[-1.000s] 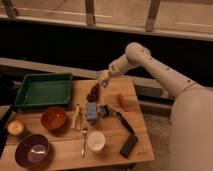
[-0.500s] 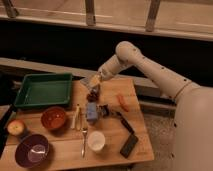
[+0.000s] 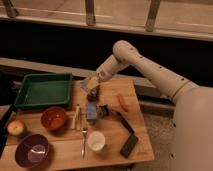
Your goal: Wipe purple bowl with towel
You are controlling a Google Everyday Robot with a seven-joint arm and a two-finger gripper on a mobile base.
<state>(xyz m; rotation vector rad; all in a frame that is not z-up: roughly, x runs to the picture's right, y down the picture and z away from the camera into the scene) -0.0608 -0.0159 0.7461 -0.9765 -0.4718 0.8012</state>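
Single arm reaches in from the right; its two-finger gripper (image 3: 92, 84) hangs over the far middle of the light wooden table (image 3: 142, 150), just right of the green plastic tray (image 3: 42, 90). Fingers pressed together; nothing can be made out pinched between them. Directly below and a little nearer sits a small dark reddish item (image 3: 94, 94), identity not clear. Just near of that lies a small pale grey-blue cloth piece (image 3: 91, 111), taken to be the towel. Its edge against the darker lump (image 3: 103, 111) on its right is hard to separate, and its long axis seems to run far-to-near. Key relation: the towel is straight toward the near side from the gripper, close by. The glossy dark purple round bowl (image 3: 32, 150) sits at the near-left corner, well apart from both and empty as far as can be seen. The round orange-brown bowl (image 3: 53, 118) lies roughly between towel and purple bowl. Judgement: towel not yet picked up, so the next move calls for spreading the fingers and dropping toward the near side, then carrying left and near. Against the earlier frames, the gripper has shifted left, and the elbow has swung left. Table items have not moved.
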